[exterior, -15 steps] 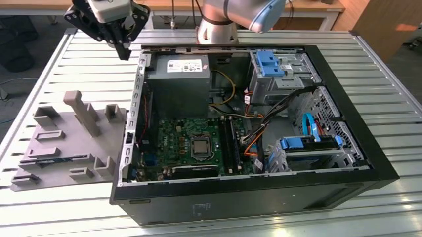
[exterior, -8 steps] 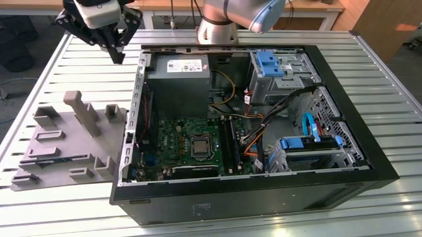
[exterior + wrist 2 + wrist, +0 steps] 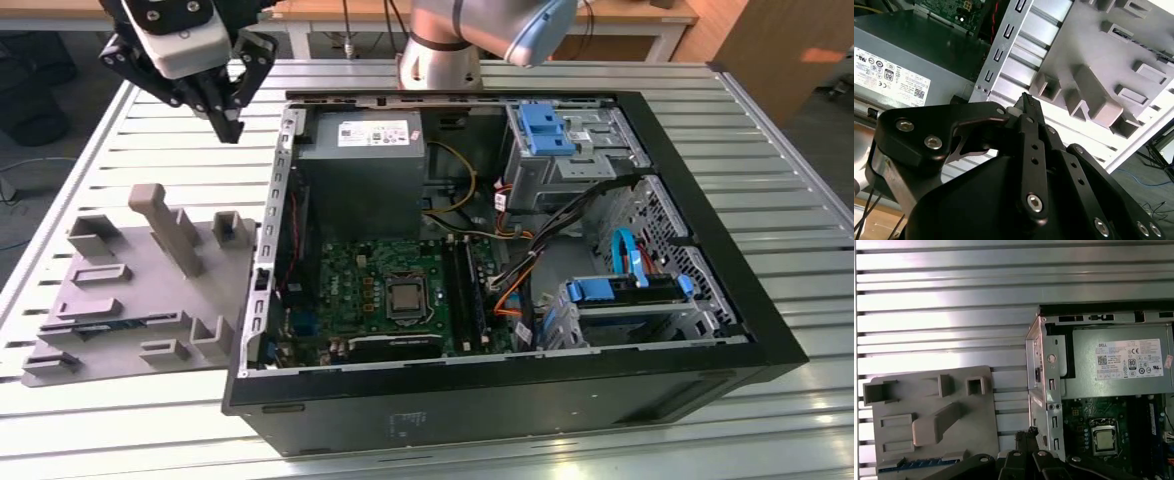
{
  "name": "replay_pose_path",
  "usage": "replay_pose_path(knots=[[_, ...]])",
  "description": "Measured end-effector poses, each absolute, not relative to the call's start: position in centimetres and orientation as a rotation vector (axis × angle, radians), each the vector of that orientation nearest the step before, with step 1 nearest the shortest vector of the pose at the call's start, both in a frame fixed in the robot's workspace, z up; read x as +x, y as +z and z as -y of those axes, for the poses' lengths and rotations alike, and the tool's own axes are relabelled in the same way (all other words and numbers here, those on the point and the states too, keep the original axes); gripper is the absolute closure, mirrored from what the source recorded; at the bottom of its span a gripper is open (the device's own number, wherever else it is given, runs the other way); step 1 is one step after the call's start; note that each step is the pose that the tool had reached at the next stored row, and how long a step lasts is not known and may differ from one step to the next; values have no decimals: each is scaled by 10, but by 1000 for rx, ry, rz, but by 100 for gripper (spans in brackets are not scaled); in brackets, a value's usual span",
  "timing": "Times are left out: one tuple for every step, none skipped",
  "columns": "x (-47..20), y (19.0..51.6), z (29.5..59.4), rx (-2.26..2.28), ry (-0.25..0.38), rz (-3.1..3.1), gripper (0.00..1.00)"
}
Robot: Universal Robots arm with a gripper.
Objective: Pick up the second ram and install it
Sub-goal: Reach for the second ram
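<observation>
Your pincer (image 3: 228, 128) hung above the slatted worktop (image 3: 747, 150), its fingers drawn together to a narrow tip and gripping nothing. It sat off one corner of the grey holder (image 3: 134, 262), on the side toward the open computer case (image 3: 534, 385). The second ram (image 3: 114, 322) stood on its long edge in slots across the holder, well apart from the pincer.

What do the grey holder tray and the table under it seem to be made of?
The grey holder tray is probably moulded plastic: matte, uniform colour, soft edges. The table is likely metal slats: satin sheen with bright reflections.
</observation>
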State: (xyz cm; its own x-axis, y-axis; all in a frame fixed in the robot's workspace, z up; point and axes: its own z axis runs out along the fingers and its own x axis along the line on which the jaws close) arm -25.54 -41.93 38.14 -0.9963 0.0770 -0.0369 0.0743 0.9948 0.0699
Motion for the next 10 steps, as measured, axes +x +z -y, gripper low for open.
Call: replay_pose_path(knots=[[-256,381,421,118,107,-3098,89],[-258,380,423,118,107,-3098,89],[-259,380,425,118,107,-3098,89],[-260,379,427,117,107,-3098,89],[-260,379,428,118,107,-3098,89],[-261,378,429,118,108,-3098,89],[-263,378,431,118,108,-3098,89],[-264,378,432,118,108,-3098,89],[-265,377,434,118,108,-3098,89],[-267,377,436,118,108,-3098,89]])
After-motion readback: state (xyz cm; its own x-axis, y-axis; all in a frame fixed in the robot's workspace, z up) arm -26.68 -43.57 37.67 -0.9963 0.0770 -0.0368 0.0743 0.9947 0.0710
